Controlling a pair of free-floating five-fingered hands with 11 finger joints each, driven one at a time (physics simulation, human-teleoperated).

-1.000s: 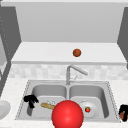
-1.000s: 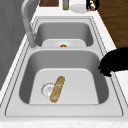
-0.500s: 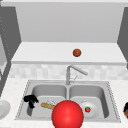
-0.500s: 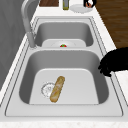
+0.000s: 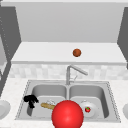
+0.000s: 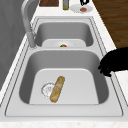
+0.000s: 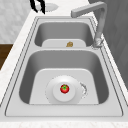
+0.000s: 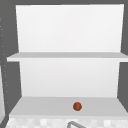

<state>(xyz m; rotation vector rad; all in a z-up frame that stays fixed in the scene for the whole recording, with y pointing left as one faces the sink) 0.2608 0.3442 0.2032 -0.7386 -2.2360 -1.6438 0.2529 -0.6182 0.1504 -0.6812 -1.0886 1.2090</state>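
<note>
A stainless double sink (image 5: 110,100) is set in a pale speckled counter (image 6: 117,82), with a grey bent-spout faucet (image 5: 72,72) rising behind the divider. A checked light tile strip (image 5: 37,71) runs along the back. Above it sit two white shelves (image 8: 65,56) in a white alcove flanked by dark grey walls (image 5: 10,30). Dark wood floor (image 6: 112,17) shows beyond the counter's edge. The light is even and soft.

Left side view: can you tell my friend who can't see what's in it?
A black hand hovers at the rim of the near sink basin, where a bread loaf lies beside the drain. In the far basin a tomato sits on a plate.
</note>
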